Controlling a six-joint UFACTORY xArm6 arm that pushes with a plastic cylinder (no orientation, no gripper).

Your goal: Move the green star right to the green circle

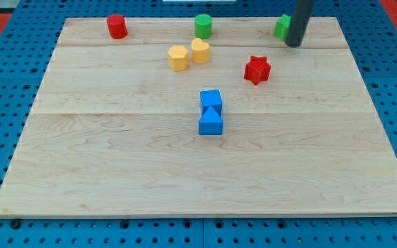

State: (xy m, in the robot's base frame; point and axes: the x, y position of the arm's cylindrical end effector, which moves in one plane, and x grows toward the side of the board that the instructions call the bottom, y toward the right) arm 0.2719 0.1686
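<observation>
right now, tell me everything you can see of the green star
The green star sits near the board's top edge at the view's right, partly hidden behind my dark rod. Only its left part shows: bright green, solid, plastic-looking. My tip rests at its right side, apparently touching. The green circle stands well to its left.

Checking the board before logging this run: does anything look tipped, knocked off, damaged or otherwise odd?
Nothing stands out. All blocks sit flat on the wooden board, none off its edge. My tip stands against the right side of the green star, partly hiding it; the green circle sits apart to the view's left.
</observation>
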